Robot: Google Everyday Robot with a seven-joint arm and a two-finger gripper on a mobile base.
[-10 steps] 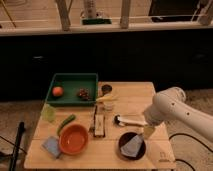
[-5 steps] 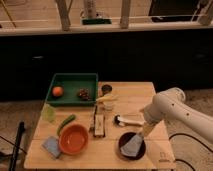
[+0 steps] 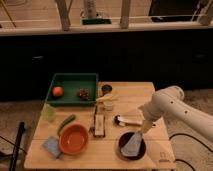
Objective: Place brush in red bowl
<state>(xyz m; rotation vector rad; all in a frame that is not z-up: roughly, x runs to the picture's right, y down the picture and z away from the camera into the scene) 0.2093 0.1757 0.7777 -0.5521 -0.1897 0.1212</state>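
Looking from the camera view, found the pale robot gripper (image 3: 145,128) at the right end of the small white-handled, dark-headed brush (image 3: 127,120) (nothing gripped). Lay on the wooden table (image 3: 150,92), long axis left-right, head leftward, well right of the glossy round orange-red bowl (image 3: 74,139).

Brush (image 3: 129,120) right of red bowl (image 3: 74,140), jaws at brush's right

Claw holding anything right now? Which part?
No, nothing. The claw is at the white handle end of the brush, which lies on the table.
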